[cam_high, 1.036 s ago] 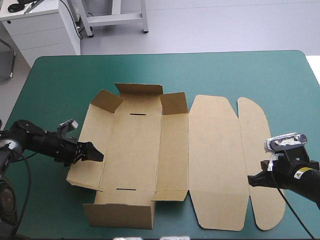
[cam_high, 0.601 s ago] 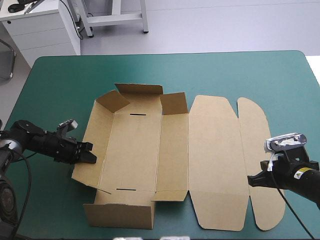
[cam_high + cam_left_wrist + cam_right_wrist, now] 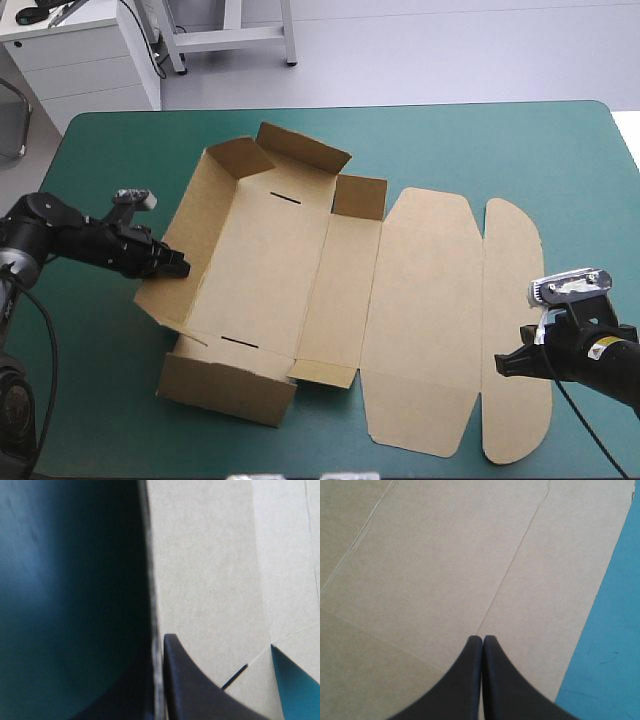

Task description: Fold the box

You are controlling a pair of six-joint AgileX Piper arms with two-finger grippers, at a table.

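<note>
L claw [image 3: 180,268] clamps raised wall [image 3: 195,240] of brown cardboard box [image 3: 270,270]. R claw [image 3: 482,638], tips together, has flat lid [image 3: 420,320] under it. Risk: wall cd slip if pulled hard.

High view: above and behind, facing forward and down, whole table [image 3: 480,140] in frame. Left wrist view: very near, along the box [image 3: 210,570] wall's edge. Right wrist view: near, over its flat panels. All share the box.

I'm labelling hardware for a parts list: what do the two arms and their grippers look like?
The left arm and right arm are black and jointed; the right carries a small yellow label. The left gripper and right gripper have broad black jaws shaped like curved fins, tapering to points.
</note>
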